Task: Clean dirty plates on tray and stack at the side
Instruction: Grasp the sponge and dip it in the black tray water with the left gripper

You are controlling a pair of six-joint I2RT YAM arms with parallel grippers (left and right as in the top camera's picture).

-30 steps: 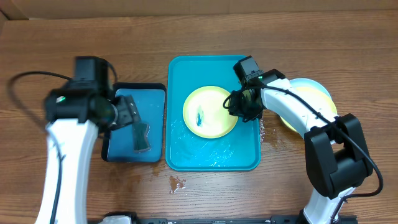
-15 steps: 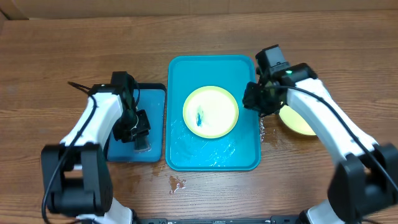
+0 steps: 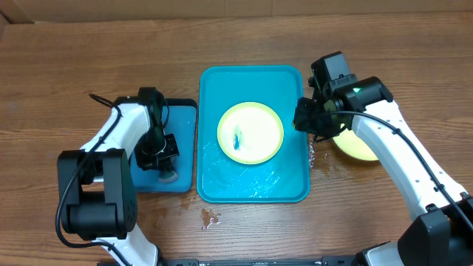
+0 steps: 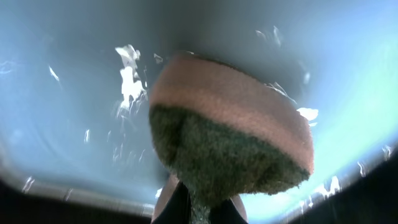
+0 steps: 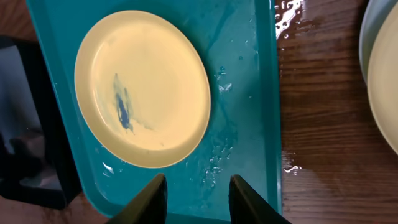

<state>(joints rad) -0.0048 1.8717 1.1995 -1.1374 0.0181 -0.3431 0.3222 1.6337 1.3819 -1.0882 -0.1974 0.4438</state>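
A lime-green plate (image 3: 250, 133) with a dark blue smear (image 5: 122, 106) lies in the middle of the teal tray (image 3: 251, 185); the right wrist view shows this plate (image 5: 143, 87) too. My right gripper (image 3: 307, 122) hovers open over the tray's right rim with nothing between its fingers (image 5: 198, 193). A second lime-green plate (image 3: 358, 148) rests on the table right of the tray, partly under my right arm, with a pale blue rim (image 5: 362, 37) beneath it. My left gripper (image 3: 164, 159) is shut on a pink-and-green sponge (image 4: 230, 137) inside the small tray.
The small black-rimmed blue tray (image 3: 181, 118) stands just left of the teal tray. Water films the teal tray's floor (image 5: 249, 93). Puddles lie on the wood in front of the tray (image 3: 211, 218) and by its right rim (image 3: 314, 155).
My left gripper came down into the small tray and closed on the sponge. My right arm drew back from the plate's right edge to the tray's right rim.
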